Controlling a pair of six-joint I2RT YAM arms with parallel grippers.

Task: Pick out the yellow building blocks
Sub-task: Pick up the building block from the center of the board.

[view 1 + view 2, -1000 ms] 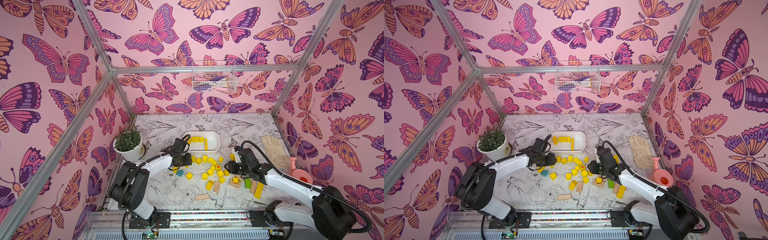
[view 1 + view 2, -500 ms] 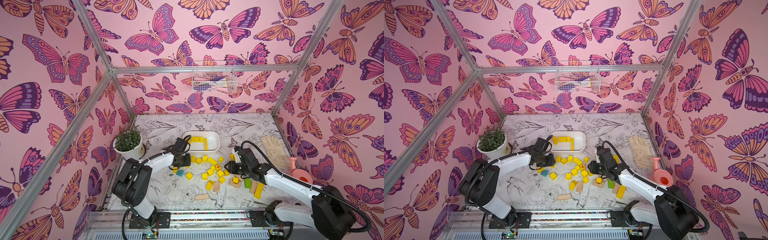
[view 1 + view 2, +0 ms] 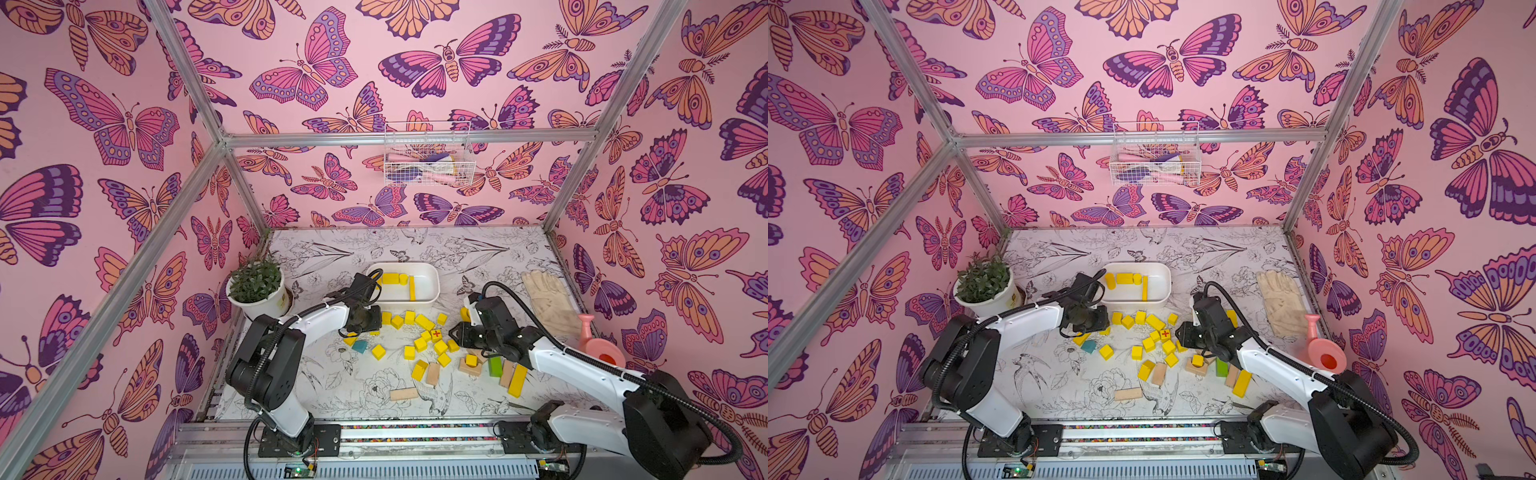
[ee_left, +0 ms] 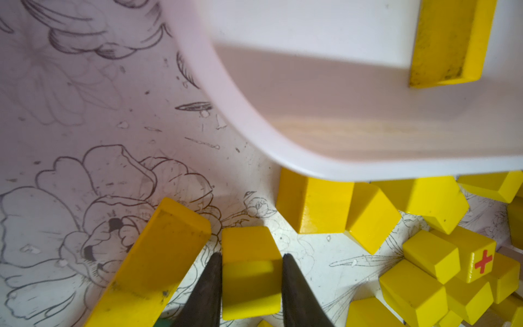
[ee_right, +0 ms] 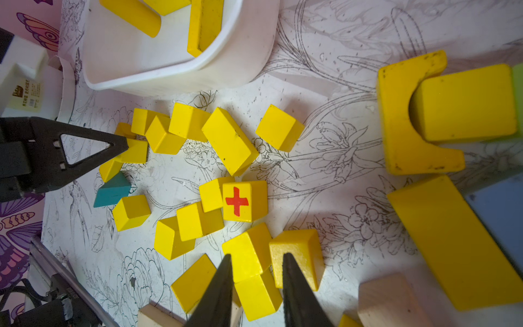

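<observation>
the left end effector (image 4: pixel 251 256) is clenched on a small yellow cube (image 4: pixel 249 243), low over the desk (image 4: pixel 85 113). the white tub (image 4: pixel 254 136), where several yellow building blocks (image 3: pixel 390 277) are seen, lies just ahead of it and nearer this arm. the right end effector (image 5: pixel 256 255) is empty, part open above other yellow blocks.

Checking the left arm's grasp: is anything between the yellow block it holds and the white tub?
Nothing visible. The left gripper is shut on a yellow block; only bare table and the near wall of the white tub lie ahead.
</observation>
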